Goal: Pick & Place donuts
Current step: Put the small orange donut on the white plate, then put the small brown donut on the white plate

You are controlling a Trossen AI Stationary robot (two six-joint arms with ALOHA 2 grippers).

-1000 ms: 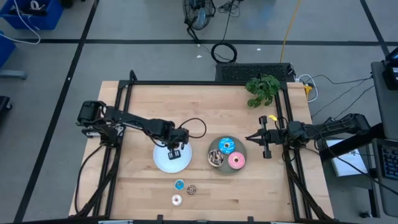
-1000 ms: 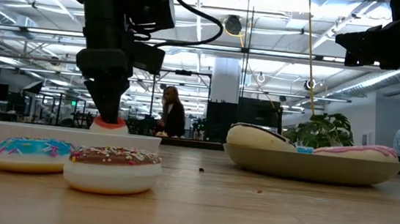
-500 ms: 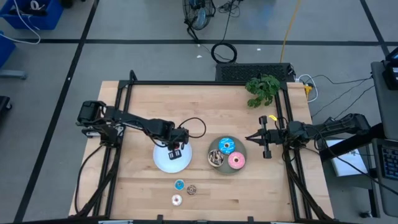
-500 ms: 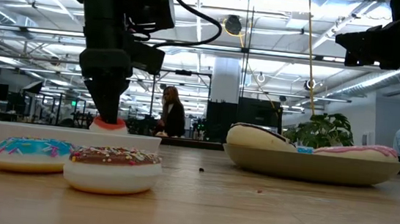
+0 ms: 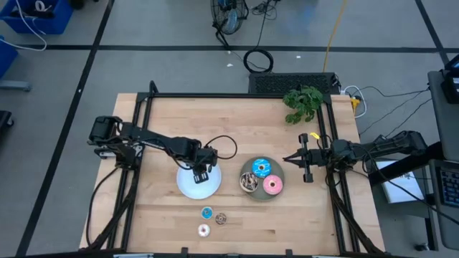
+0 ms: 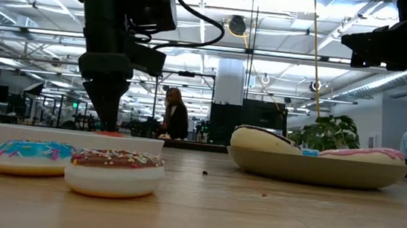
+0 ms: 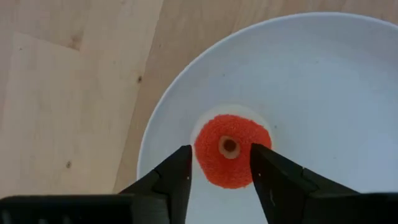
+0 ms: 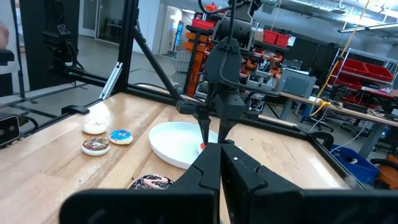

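While L gripper [image 7: 221, 163] gapes, red donut [image 7: 231, 154] sits between fingers on white plate [image 7: 323, 81].

Far half of the surface [image 5: 215, 118]: bare wood, room to pass.
Far right corner: green plant [image 5: 303, 104] in the way.
Middle: white plate [image 5: 188, 186] under the left claw [image 5: 200, 172], grey plate [image 5: 251, 193] beside it.
Near edge: three tiny donuts [image 5: 213, 219].
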